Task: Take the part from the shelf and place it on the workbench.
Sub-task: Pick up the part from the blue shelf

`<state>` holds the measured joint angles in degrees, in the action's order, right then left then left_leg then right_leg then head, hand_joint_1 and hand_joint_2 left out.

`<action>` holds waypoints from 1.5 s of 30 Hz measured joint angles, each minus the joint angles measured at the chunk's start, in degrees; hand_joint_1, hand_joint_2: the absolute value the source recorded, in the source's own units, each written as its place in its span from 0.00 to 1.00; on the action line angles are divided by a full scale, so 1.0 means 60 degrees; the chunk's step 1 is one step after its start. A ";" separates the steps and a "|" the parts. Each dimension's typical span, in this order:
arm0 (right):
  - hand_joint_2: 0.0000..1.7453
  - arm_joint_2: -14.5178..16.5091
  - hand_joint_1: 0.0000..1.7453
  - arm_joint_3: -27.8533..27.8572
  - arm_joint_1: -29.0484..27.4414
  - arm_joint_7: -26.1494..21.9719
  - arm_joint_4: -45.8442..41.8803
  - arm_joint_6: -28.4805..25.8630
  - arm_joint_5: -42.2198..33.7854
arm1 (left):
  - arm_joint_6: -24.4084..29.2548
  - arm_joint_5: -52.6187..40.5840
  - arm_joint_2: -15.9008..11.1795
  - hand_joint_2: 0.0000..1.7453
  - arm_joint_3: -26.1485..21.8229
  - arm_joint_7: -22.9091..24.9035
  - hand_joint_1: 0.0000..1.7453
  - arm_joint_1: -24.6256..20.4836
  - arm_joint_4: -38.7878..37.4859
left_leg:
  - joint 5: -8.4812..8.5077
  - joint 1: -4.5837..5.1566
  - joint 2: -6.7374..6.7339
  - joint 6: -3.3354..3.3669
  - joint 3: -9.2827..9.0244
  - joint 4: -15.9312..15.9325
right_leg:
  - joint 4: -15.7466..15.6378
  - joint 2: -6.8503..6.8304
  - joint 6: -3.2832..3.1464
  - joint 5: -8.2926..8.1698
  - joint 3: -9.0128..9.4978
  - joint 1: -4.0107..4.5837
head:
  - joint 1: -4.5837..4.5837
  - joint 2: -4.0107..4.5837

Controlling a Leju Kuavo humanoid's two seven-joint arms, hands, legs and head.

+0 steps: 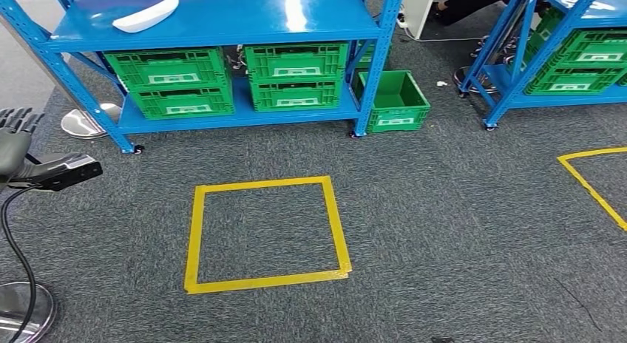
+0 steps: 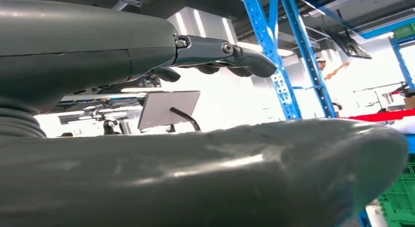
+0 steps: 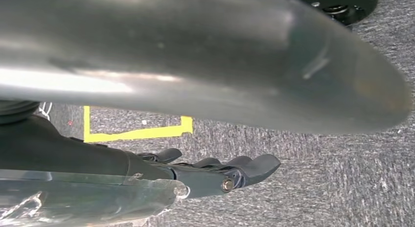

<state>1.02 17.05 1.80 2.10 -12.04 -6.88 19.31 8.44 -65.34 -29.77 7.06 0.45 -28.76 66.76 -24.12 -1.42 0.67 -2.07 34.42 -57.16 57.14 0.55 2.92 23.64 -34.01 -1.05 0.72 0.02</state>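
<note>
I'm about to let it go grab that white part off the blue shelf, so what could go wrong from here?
1. The white part lies near the top shelf's front edge; a clumsy reach could knock it off.
2. A loose green crate sits on the floor beside the shelf's leg, a possible trip hazard.
3. The left hand is raised close to a stand with a cable, which could snag. Both hands look empty.

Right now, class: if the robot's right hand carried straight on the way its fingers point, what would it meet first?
Going by the right wrist view, the right hand hangs open over grey carpet, so it would probably meet carpet first; depth is unclear.
</note>
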 joint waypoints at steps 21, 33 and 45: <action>0.00 0.0021 0.00 0.0094 -0.0048 0.0036 0.0025 -0.0033 0.0189 | 0.0024 -0.0028 0.0189 0.00 0.0461 0.0195 0.00 -0.0338 -0.0100 | -0.0082 -0.0075 -0.0004 -0.0079 -0.0285 0.0164 | 0.0512 0.0027 0.0241 0.0048 -0.0368 -0.0100 | 0.0059 0.0000; 0.00 0.0034 0.00 0.0163 -0.0094 0.0159 0.0043 0.0006 0.0292 | -0.0075 -0.0133 0.0154 0.00 0.0534 0.0306 0.00 -0.0424 -0.0182 | -0.0643 -0.0037 -0.0056 -0.0285 0.1328 -0.2354 | 0.0359 0.0052 -0.0358 0.0451 0.0075 -0.0032 | -0.0010 0.0000; 0.50 0.0057 0.00 0.0241 -0.0082 0.0036 0.0049 0.0285 0.0505 | 0.0204 -0.0453 0.0026 0.00 0.0491 0.0792 0.00 -0.0360 -0.0223 | -0.0005 0.0062 -0.0070 0.0252 -0.0058 0.0035 | 0.2353 -0.0018 0.0120 0.1391 -0.0769 0.0046 | 0.0056 0.0000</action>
<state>1.37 18.50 1.31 2.31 -11.75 -5.17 22.34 9.67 -68.06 -29.62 10.00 5.20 -30.92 65.42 -24.15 -1.05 0.25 -0.56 34.07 -56.95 71.26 0.44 3.64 31.98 -38.62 -0.78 1.05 0.02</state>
